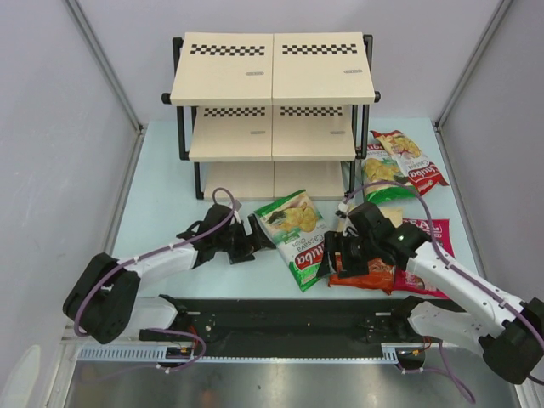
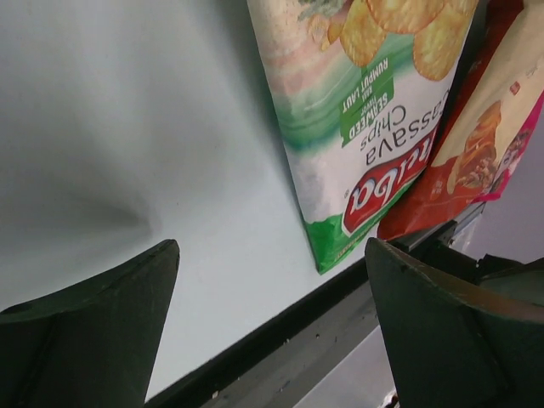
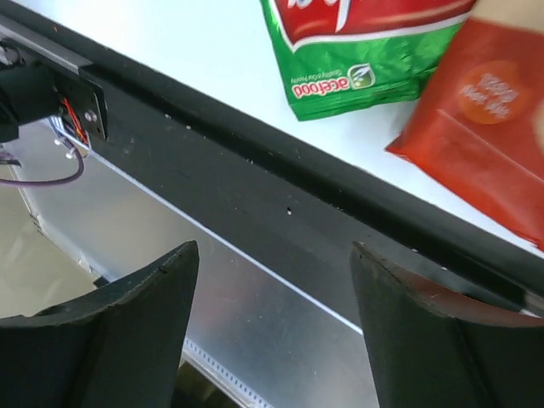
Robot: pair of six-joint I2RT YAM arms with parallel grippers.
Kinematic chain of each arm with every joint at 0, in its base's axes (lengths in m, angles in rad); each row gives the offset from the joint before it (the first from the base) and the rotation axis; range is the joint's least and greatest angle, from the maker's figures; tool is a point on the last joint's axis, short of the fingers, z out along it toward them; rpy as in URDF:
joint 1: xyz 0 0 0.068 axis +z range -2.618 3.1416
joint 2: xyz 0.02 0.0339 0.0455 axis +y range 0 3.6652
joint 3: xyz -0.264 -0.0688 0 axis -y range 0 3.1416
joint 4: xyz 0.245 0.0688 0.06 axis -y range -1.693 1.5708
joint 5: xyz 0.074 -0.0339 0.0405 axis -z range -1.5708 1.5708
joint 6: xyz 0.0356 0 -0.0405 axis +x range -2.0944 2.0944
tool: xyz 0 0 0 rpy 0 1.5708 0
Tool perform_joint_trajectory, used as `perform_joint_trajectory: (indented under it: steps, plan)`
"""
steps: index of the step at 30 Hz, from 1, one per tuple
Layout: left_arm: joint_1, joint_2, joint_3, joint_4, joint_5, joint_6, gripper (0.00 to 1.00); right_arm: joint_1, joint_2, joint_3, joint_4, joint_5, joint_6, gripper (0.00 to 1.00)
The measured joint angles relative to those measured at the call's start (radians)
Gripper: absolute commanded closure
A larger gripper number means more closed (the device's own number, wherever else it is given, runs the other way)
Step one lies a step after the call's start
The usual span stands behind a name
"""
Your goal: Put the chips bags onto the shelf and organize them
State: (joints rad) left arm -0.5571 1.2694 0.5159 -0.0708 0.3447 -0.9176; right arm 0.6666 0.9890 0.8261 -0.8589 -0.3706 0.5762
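The shelf [image 1: 272,93] stands at the back centre, its boards bare. One green-and-white Chuba bag [image 1: 297,234] lies flat mid-table between my grippers; it also shows in the left wrist view [image 2: 357,110] and the right wrist view [image 3: 357,42]. The orange cassava bag [image 1: 365,274] lies under my right gripper, on the magenta bag [image 1: 429,234]. The second Chuba bag [image 1: 384,174] and the red-and-white bag [image 1: 412,161] lie right of the shelf. My left gripper [image 1: 251,242] is open and empty just left of the centre bag. My right gripper [image 1: 336,255] is open and empty at that bag's right edge.
The black base rail [image 1: 272,310] runs along the near table edge, also visible in the right wrist view [image 3: 255,178]. Grey enclosure walls [image 1: 51,153] close in left, right and behind. Pale blue tabletop [image 1: 161,187] lies left of the shelf.
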Motion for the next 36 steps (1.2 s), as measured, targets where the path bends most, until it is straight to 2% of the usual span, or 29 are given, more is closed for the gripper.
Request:
perform_joint_trajectory:
  steps: [3,9,14,22,25,27,28,30,31,32,33,34,36]
  plan:
    - [-0.002,0.027,-0.019,0.071,-0.023,-0.013,0.05,0.047,0.026,-0.044,0.057,-0.003,0.065,0.16]
    - [-0.009,0.113,-0.029,0.213,-0.039,-0.038,0.05,0.150,0.079,-0.084,0.158,0.053,0.162,0.15]
    - [-0.034,0.206,-0.031,0.392,-0.023,-0.068,0.06,0.153,0.085,-0.114,0.202,0.103,0.211,0.15]
    - [-0.073,0.375,-0.077,0.787,0.000,-0.158,0.06,0.141,0.111,-0.125,0.223,0.122,0.236,0.15]
    - [-0.092,0.478,-0.108,1.019,0.006,-0.216,0.07,0.117,0.097,-0.130,0.222,0.123,0.236,0.15]
    - [-0.106,0.559,-0.123,1.178,0.008,-0.259,0.12,0.090,0.079,-0.137,0.222,0.121,0.237,0.15]
    - [-0.111,0.593,-0.127,1.244,0.011,-0.280,0.21,0.080,0.073,-0.141,0.222,0.121,0.238,0.15]
    - [-0.124,0.679,-0.138,1.388,0.011,-0.335,0.33,0.049,0.060,-0.153,0.223,0.117,0.246,0.15]
    - [-0.126,0.706,-0.142,1.427,0.010,-0.361,0.37,0.040,0.057,-0.158,0.223,0.116,0.252,0.16]
    - [-0.129,0.734,-0.147,1.460,0.011,-0.390,0.46,0.029,0.054,-0.163,0.224,0.113,0.260,0.16]
    - [-0.129,0.753,-0.155,1.490,0.011,-0.420,0.50,0.020,0.053,-0.167,0.227,0.111,0.264,0.15]
    - [-0.130,0.767,-0.169,1.498,0.010,-0.448,0.59,0.012,0.052,-0.172,0.232,0.109,0.271,0.16]
    - [-0.130,0.772,-0.198,1.510,0.013,-0.487,0.70,0.005,0.053,-0.177,0.243,0.102,0.283,0.16]
